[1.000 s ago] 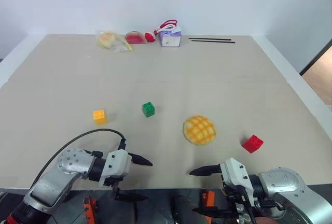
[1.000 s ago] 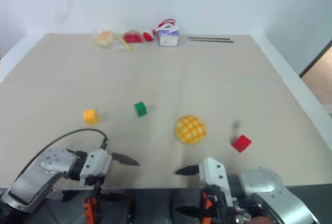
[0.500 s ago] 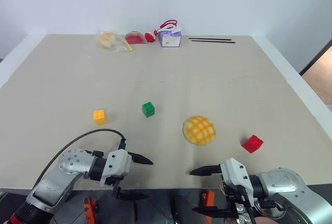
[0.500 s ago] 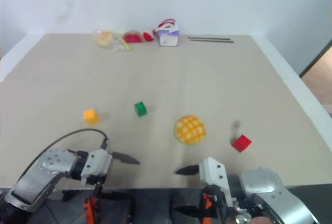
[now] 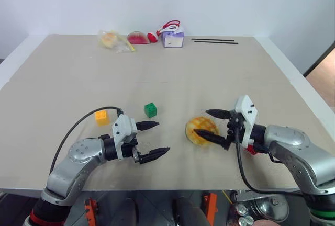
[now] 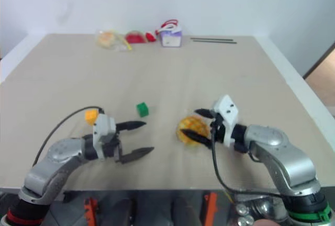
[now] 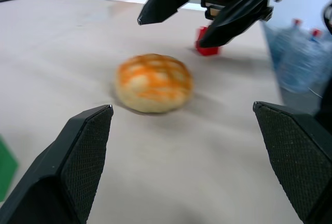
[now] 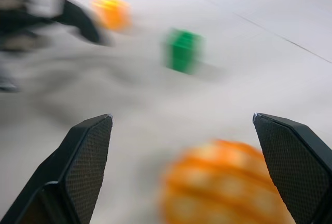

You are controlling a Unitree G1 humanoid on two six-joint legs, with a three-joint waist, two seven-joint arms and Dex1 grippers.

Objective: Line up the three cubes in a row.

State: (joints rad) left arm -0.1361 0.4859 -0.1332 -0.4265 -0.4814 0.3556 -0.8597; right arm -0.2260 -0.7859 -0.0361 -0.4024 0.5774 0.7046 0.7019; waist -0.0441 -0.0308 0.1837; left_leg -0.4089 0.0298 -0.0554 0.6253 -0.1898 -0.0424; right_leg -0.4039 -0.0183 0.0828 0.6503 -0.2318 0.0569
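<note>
Cubes: yellow cube [image 5: 101,116], green cube [image 5: 150,110], red cube [image 7: 206,41] look light, rigid, slick plastic; pinch flat sides. Left gripper [image 5: 151,140] and right gripper [image 5: 215,125] both gape, empty.

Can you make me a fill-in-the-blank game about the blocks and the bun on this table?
1. The block nearest the left gripper is the ____ block.
2. The round yellow bun lies on the table between the green block and the ____ block.
3. Both grippers have their fingers ____, and hold nothing.
4. The right gripper hangs just in front of the ____.

Missing words: green; red; open; bun
</note>
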